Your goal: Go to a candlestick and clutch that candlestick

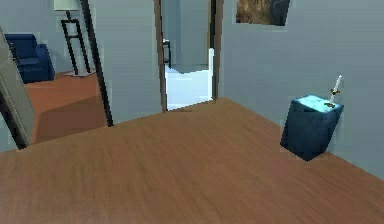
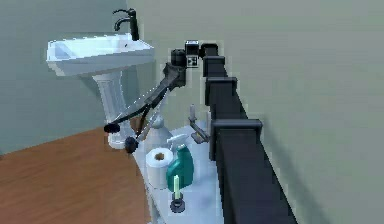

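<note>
Candlestick (image 2: 176,192): low, beside green bottle (image 2: 182,163). Gripper (image 2: 116,127): near sink pedestal (image 2: 108,95); hold cannot be told. Advice: retract arm, lower squarely, sparing bottle.

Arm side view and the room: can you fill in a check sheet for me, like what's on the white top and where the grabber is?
Surface: white top, crowded.
Job's things: thin green candle on a dark base, probably the candlestick, upright at the near end.
Clutter: white paper roll, green bottle.
Gripper: gripper near the pedestal of the white sink; cannot tell whether it holds anything.
Cables: nothing seen.
Surroundings: wooden floor, blue box, blue armchair, wall picture.
</note>
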Motion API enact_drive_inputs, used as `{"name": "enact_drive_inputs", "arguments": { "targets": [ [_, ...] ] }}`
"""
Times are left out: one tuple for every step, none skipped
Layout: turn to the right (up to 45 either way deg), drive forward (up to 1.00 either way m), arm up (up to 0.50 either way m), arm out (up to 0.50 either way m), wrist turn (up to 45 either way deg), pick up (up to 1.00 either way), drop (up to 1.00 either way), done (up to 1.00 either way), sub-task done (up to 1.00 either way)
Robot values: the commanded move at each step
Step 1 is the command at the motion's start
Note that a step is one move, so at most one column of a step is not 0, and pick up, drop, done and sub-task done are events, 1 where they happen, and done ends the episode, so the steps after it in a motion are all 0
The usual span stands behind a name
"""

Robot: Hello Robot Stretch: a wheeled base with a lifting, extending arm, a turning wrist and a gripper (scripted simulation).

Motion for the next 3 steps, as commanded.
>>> {"name": "enact_drive_inputs", "arguments": {
  "targets": [
    [0.0,0.00,0.00,0.00,45.0,0.00,0.00,0.00,0.00],
    [0.0,0.00,0.00,0.00,45.0,0.00,0.00,0.00,0.00],
    [0.0,0.00,0.00,0.00,45.0,0.00,0.00,0.00,0.00]
  ]
}}
